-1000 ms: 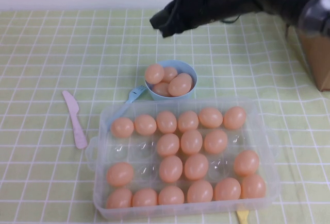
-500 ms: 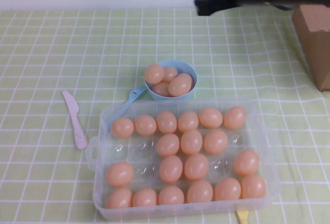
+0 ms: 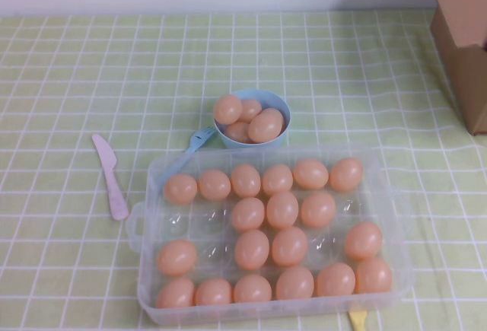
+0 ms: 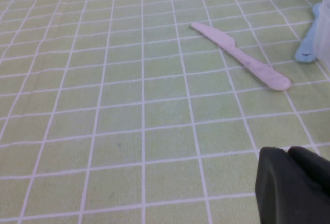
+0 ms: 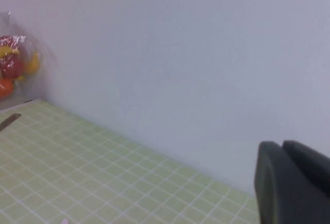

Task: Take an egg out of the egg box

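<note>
On the green checked bench the egg box (image 3: 270,232) lies at the near edge with every egg (image 3: 282,209) uncovered, yet neither arm shows from above: the left gripper (image 4: 294,185) and right gripper (image 5: 291,180) are cut off, their state hidden.

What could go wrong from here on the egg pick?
The eggs in the egg box sit packed side by side, so a reach for one egg risks nudging its neighbours. The bowl is heaped, so another egg may roll off. The left gripper and right gripper are outside the high view, so any approach starts from afar.
</note>
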Controlling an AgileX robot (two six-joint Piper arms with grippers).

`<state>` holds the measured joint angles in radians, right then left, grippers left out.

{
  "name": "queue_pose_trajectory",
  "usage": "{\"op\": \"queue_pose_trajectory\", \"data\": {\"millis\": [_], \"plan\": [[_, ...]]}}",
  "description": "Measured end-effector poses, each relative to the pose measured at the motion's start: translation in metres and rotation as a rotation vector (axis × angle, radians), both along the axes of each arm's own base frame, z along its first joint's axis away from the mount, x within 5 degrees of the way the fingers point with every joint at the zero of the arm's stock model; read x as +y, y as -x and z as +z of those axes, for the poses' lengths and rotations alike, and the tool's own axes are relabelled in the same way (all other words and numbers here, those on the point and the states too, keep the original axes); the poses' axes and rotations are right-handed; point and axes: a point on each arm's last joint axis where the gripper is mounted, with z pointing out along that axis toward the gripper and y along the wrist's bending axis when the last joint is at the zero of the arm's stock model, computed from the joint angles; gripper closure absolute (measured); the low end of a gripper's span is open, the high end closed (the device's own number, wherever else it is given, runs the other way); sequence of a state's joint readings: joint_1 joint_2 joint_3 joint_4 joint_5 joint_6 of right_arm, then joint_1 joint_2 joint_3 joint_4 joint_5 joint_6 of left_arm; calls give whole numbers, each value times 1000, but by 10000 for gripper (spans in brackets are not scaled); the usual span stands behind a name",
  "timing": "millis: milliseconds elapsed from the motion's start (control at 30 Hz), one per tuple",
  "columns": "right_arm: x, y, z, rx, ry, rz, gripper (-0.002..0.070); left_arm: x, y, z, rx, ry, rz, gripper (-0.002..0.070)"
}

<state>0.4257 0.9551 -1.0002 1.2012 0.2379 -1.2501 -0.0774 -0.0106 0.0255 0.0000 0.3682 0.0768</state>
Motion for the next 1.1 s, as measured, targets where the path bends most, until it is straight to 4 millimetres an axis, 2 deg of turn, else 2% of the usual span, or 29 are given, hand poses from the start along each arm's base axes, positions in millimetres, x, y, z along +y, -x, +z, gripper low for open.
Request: {"op": "queue_pose_trajectory", "data": {"millis": [167, 400, 533, 667, 867, 1100], "plan": [[-14, 27, -11, -19, -13, -16, 692, 0, 0, 0, 0, 0, 0, 680], [-19, 41, -30, 15, -23, -2, 692, 0, 0, 0, 0, 0, 0, 680], [-26, 38, -53, 42, -4, -87, 692, 0, 0, 0, 0, 0, 0, 680], [-32, 40, -84, 93, 25, -139, 692, 0, 0, 0, 0, 0, 0, 680], [-56, 64, -120, 67, 7, -269, 692, 0, 0, 0, 0, 0, 0, 680], [-82, 93, -147, -34, -23, -405, 693, 0, 0, 0, 0, 0, 0, 680]]}}
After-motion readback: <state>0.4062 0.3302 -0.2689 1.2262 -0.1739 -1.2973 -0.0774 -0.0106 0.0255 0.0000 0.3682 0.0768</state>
